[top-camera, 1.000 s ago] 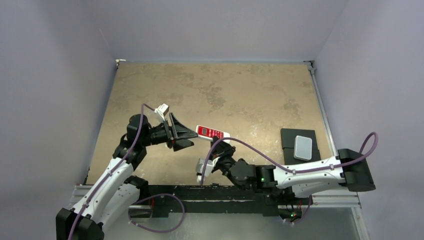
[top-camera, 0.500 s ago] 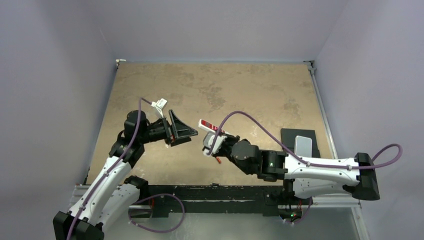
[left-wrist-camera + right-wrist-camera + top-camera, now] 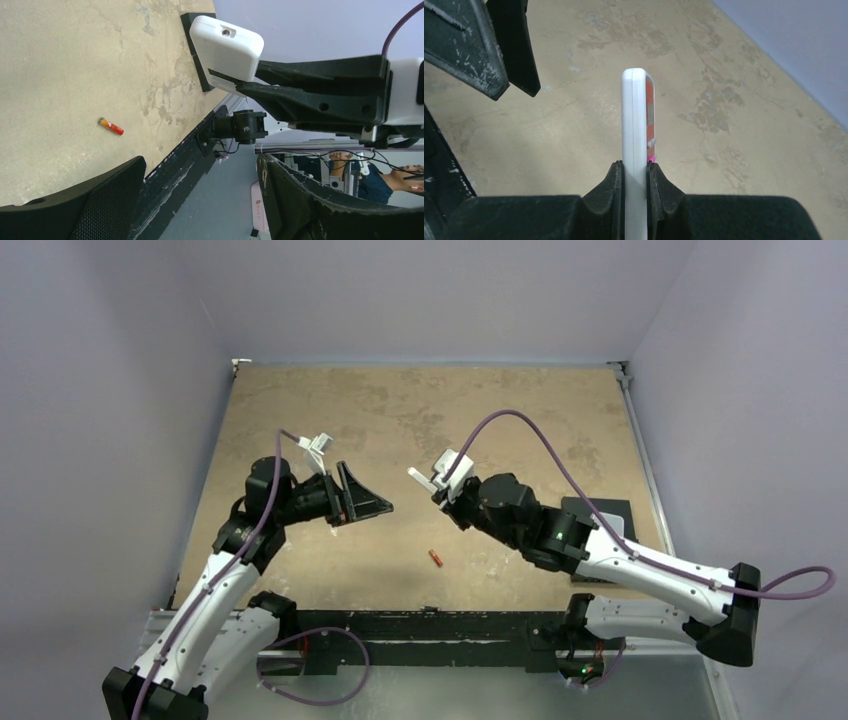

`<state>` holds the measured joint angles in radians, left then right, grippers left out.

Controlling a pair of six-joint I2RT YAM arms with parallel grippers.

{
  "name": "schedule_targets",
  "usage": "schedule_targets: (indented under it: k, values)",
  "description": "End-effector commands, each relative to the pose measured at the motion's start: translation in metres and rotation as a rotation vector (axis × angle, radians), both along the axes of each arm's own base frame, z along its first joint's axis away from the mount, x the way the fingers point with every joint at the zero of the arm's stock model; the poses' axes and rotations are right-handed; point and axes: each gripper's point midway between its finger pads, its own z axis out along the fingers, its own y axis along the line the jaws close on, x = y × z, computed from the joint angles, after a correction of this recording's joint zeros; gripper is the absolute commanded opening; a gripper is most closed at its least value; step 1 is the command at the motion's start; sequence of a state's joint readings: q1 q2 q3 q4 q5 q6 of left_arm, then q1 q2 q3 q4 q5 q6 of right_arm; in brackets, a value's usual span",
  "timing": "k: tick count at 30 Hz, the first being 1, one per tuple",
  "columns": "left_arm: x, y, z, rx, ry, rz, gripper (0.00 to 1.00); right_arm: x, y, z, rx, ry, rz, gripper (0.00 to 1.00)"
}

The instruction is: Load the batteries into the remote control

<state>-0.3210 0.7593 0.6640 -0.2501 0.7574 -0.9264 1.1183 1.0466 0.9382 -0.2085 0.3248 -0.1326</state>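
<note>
Clamping small flat white plastic remote control (image 3: 634, 115), red-faced, edge-on above the tabletop with right gripper (image 3: 634, 172). Holding left gripper (image 3: 372, 508) spread wide, empty, opposite. Leaving 1 slim red cylindrical battery (image 3: 436, 559) loose on mottled tan table (image 3: 500, 420), between both arms.

remote control (image 3: 634, 125) base hidden between right fingers (image 3: 607, 192), battery (image 3: 436, 559) ends too small
</note>
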Motion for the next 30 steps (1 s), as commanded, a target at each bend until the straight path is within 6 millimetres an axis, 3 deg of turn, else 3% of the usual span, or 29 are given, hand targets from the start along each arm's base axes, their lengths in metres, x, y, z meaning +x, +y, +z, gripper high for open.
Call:
schedule_targets:
  k: [1, 12, 20, 24, 30]
  values:
    - [0.005, 0.002, 0.016, 0.026, -0.1, -0.003, 0.82, -0.003, 0.006, 0.027, 0.158, 0.118, 0.032, 0.0]
    - [0.008, 0.0, 0.007, 0.057, -0.113, -0.041, 0.89, -0.007, 0.009, 0.039, 0.302, 0.311, 0.157, 0.0]
    - [0.002, 0.012, 0.039, 0.108, -0.402, -0.017, 0.92, -0.014, 0.009, 0.026, 0.32, 0.511, 0.28, 0.0]
    - [-0.003, 0.006, 0.029, 0.14, -0.378, -0.125, 0.99, -0.025, 0.015, 0.023, 0.322, 0.577, 0.368, 0.0]
    - [-0.003, 0.004, 0.02, 0.164, -0.368, -0.181, 0.99, -0.041, 0.022, 0.023, 0.329, 0.66, 0.472, 0.0]
